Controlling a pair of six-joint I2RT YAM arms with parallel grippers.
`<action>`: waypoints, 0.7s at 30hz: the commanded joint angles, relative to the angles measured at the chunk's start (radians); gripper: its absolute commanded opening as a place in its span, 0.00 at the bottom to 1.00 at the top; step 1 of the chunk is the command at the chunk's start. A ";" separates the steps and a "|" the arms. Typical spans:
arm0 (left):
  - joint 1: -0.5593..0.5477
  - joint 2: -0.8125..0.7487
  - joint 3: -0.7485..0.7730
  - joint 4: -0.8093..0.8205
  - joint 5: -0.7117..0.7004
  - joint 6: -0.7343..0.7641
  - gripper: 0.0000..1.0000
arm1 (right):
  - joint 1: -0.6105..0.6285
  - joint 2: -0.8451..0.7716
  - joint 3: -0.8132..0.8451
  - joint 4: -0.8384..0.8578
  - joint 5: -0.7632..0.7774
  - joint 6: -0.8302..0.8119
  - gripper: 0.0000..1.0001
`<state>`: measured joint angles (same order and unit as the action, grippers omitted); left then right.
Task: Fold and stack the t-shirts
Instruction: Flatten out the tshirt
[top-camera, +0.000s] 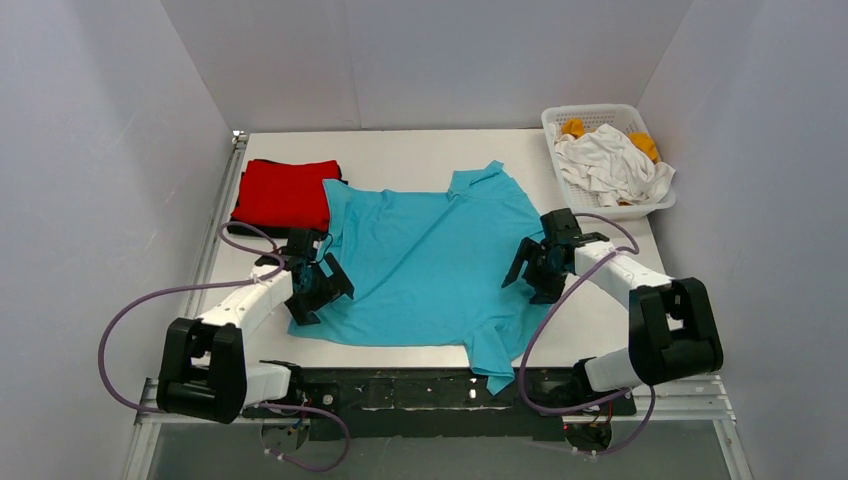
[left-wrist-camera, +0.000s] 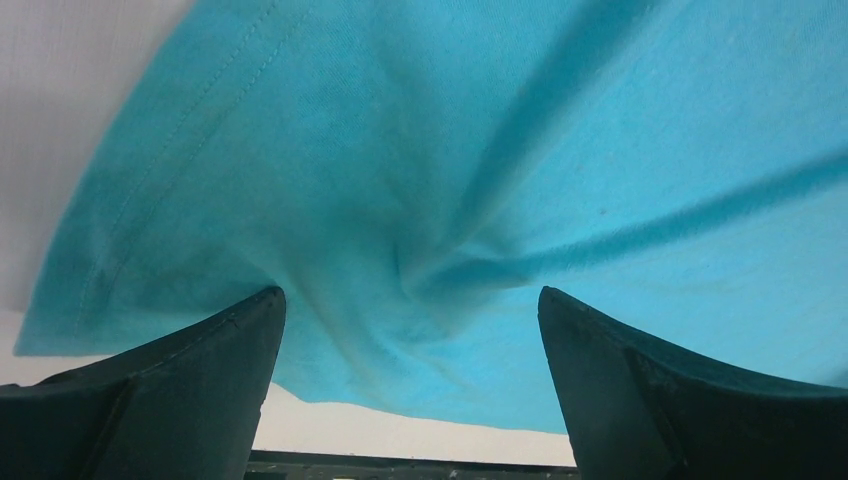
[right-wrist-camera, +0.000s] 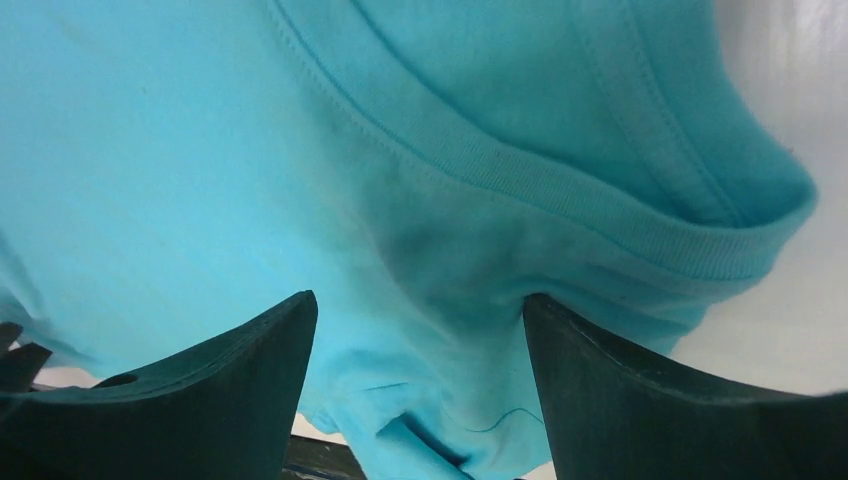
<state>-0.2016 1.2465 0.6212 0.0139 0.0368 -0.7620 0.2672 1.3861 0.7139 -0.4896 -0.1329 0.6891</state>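
Observation:
A turquoise t-shirt (top-camera: 425, 255) lies spread on the white table, one sleeve hanging over the near edge. A folded red t-shirt (top-camera: 287, 192) lies on a black one at the back left. My left gripper (top-camera: 318, 287) is open, its fingers pressed down on the shirt's left hem; the left wrist view shows cloth (left-wrist-camera: 420, 200) bunched between the spread fingers (left-wrist-camera: 200, 370). My right gripper (top-camera: 537, 266) is open at the shirt's right side by the collar; the right wrist view shows the ribbed collar (right-wrist-camera: 560, 190) and cloth between its spread fingers (right-wrist-camera: 620, 380).
A white lattice basket (top-camera: 556, 127) at the back right holds white cloth (top-camera: 607, 165) and orange cloth (top-camera: 573, 127). Grey walls enclose the table on three sides. The table's near edge (top-camera: 400, 352) runs just behind the arm bases.

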 joint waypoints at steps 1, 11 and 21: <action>0.033 0.109 -0.025 0.024 0.031 -0.014 1.00 | -0.072 0.107 0.084 -0.001 0.105 -0.045 0.85; 0.047 0.240 0.039 0.083 0.053 -0.020 0.99 | -0.229 0.339 0.341 -0.027 0.057 -0.110 0.85; 0.036 0.139 0.096 -0.047 0.094 -0.072 1.00 | -0.190 0.176 0.404 -0.161 0.174 -0.213 0.83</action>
<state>-0.1543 1.4414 0.7696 -0.0158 0.1158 -0.7975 0.0467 1.7382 1.1419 -0.6064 -0.0467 0.5510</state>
